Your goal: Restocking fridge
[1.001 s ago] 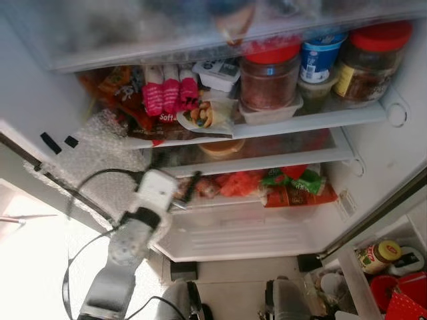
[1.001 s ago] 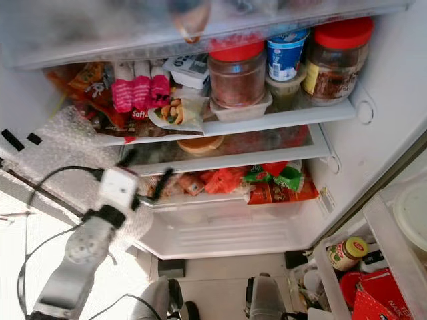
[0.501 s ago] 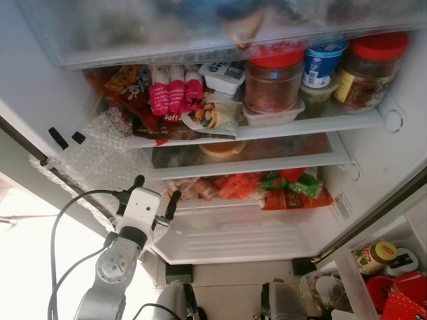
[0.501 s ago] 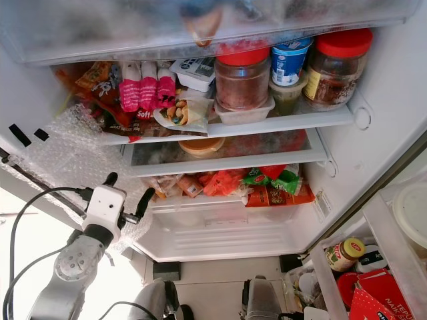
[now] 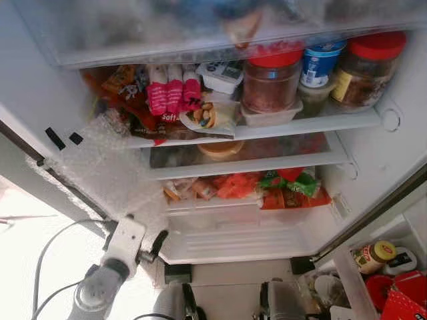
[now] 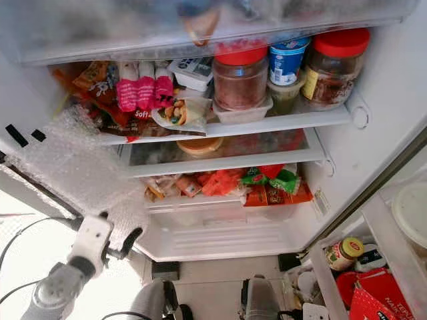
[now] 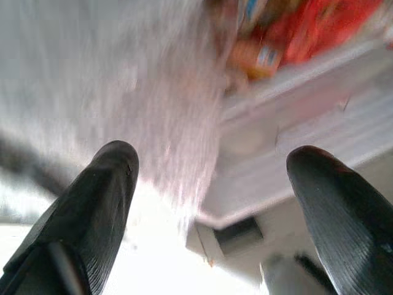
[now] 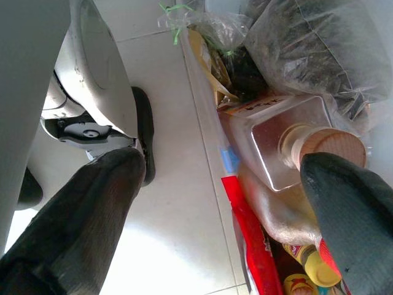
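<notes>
While the left pincer (image 5: 142, 241) hangs wide open and empty below the fridge's bottom shelf (image 5: 233, 241), the right pincer (image 8: 227, 203), open, should fetch the glass bottle (image 8: 288, 144).

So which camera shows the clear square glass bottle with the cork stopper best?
The right wrist view: the clear square glass bottle with the cork stopper lies close up between the right gripper's open fingers, among bagged groceries. In both eye views I cannot make it out.

Red-lidded jars (image 5: 270, 77), pink packets (image 5: 172, 93), white fridge shelves (image 5: 293, 124), black fingers (image 7: 101, 196).
</notes>
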You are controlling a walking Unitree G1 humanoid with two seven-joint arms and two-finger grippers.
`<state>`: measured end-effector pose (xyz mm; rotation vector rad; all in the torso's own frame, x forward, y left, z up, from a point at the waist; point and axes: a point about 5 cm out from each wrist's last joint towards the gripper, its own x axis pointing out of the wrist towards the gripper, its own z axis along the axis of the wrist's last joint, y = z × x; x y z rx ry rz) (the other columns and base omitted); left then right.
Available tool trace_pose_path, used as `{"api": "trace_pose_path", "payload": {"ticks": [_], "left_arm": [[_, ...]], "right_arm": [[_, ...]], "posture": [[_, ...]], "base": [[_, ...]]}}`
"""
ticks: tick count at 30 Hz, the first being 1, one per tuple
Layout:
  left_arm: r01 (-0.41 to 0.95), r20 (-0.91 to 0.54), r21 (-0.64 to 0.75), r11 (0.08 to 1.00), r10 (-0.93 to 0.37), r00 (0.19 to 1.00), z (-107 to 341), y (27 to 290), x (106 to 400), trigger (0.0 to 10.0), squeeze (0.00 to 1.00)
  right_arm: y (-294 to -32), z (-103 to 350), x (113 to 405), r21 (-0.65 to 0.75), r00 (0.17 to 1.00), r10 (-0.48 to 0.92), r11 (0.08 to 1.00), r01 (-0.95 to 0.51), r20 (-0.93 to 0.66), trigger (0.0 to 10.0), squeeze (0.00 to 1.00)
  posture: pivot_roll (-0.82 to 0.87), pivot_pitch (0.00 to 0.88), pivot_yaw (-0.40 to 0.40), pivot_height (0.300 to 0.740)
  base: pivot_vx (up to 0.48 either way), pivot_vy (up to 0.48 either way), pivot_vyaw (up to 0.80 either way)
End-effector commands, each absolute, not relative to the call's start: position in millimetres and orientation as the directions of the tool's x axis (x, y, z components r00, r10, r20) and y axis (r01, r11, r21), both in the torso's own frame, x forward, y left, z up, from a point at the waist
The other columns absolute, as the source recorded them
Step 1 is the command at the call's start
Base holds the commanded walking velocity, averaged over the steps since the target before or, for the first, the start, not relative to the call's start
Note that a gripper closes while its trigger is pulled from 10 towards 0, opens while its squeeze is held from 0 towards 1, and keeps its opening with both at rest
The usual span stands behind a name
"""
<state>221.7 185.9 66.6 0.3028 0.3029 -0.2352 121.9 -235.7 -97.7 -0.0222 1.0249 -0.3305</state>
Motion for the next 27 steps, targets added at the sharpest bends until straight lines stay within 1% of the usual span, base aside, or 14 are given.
{"api": "trace_pose_path", "payload": {"ticks": [1, 5, 8, 10, 11, 12, 14, 15, 16, 18, 19, 22, 23, 27], "left_arm": [[0.242, -0.387, 0.249, 0.938, -0.132, 0.913, 55, 199, 216, 10.0, 0.0], [0.252, -0.453, 0.294, 0.922, -0.098, 0.886, 38, 212, 217, 10.0, 0.0], [0.227, -0.479, 0.298, 0.927, -0.06, 0.876, 31, 220, 217, 10.0, 0.0], [0.187, -0.506, 0.31, 0.932, -0.005, 0.863, 22, 230, 217, 10.0, 0.0], [0.096, -0.573, 0.323, 0.941, 0.113, 0.812, 0, 252, 208, 10.0, 0.0], [0.096, -0.573, 0.323, 0.941, 0.113, 0.812, 0, 252, 208, 10.0, 0.0], [0.04, -0.623, 0.361, 0.932, 0.209, 0.754, -17, 270, 197, 10.0, 0.0], [-0.004, -0.635, 0.346, 0.938, 0.237, 0.735, -21, 274, 193, 10.0, 0.0], [-0.038, -0.648, 0.32, 0.947, 0.248, 0.72, -26, 275, 191, 10.0, 0.0], [-0.059, -0.664, 0.293, 0.954, 0.247, 0.706, -33, 273, 190, 10.0, 0.0], [-0.055, -0.666, 0.292, 0.955, 0.244, 0.705, -35, 272, 191, 10.0, 0.0], [0.027, -0.727, 0.307, 0.951, 0.216, 0.652, -52, 264, 182, 10.0, 0.0], [0.027, -0.727, 0.307, 0.951, 0.216, 0.652, -52, 264, 182, 10.0, 0.0], [0.007, -0.742, 0.301, 0.953, 0.23, 0.629, -60, 262, 180, 10.0, 0.0]], "right_arm": [[-234, -100, 116, -0.17, 0.456, -0.277, 0.95, 0.261, -0.846, 10.0, 0.0], [-233, -100, 117, -0.167, 0.457, -0.275, 0.95, 0.262, -0.846, 10.0, 0.0], [-233, -100, 118, -0.166, 0.458, -0.273, 0.951, 0.262, -0.846, 10.0, 0.0], [-233, -100, 118, -0.164, 0.459, -0.273, 0.951, 0.262, -0.845, 10.0, 0.0], [-232, -100, 119, -0.163, 0.461, -0.271, 0.952, 0.26, -0.845, 10.0, 0.0], [-232, -100, 119, -0.163, 0.461, -0.271, 0.952, 0.26, -0.845, 10.0, 0.0], [-232, -100, 119, -0.163, 0.462, -0.27, 0.952, 0.26, -0.845, 10.0, 0.0], [-232, -100, 119, -0.162, 0.462, -0.271, 0.952, 0.261, -0.844, 10.0, 0.0], [-232, -99, 120, -0.162, 0.463, -0.271, 0.951, 0.262, -0.844, 10.0, 0.0], [-233, -99, 120, -0.163, 0.464, -0.272, 0.951, 0.261, -0.843, 10.0, 0.0], [-233, -99, 121, -0.163, 0.464, -0.272, 0.951, 0.261, -0.843, 10.0, 0.0], [-233, -99, 121, -0.162, 0.466, -0.266, 0.954, 0.251, -0.844, 10.0, 0.0], [-233, -99, 121, -0.162, 0.466, -0.266, 0.954, 0.251, -0.844, 10.0, 0.0], [-234, -99, 122, -0.159, 0.467, -0.266, 0.954, 0.256, -0.844, 10.0, 0.0]], "posture": [[-0.03, 0.183, 0.092, 0.65], [-0.03, 0.179, 0.094, 0.65], [-0.03, 0.18, 0.095, 0.65], [-0.02, 0.175, 0.095, 0.65], [-0.03, 0.175, 0.096, 0.65], [-0.03, 0.175, 0.096, 0.65], [-0.03, 0.173, 0.095, 0.65], [-0.04, 0.174, 0.088, 0.65], [-0.03, 0.179, 0.084, 0.65], [-0.02, 0.175, 0.08, 0.65], [-0.02, 0.175, 0.081, 0.65], [-0.04, 0.179, 0.077, 0.65], [-0.04, 0.179, 0.077, 0.65], [-0.03, 0.178, 0.076, 0.65]], "base": [[0.0, 0.0, 0.0], [0.0, 0.0, 0.0], [0.0, 0.0, 0.0], [0.0, 0.0, 0.0], [0.0, 0.0, 0.0], [0.0, 0.0, 0.0], [0.0, 0.0, 0.0], [0.0, 0.0, 0.0], [0.0, 0.0, 0.0], [0.0, 0.0, 0.0], [0.0, 0.0, 0.0], [0.0, 0.0, 0.0], [0.0, 0.0, 0.0], [0.0, 0.356, 0.0]]}}
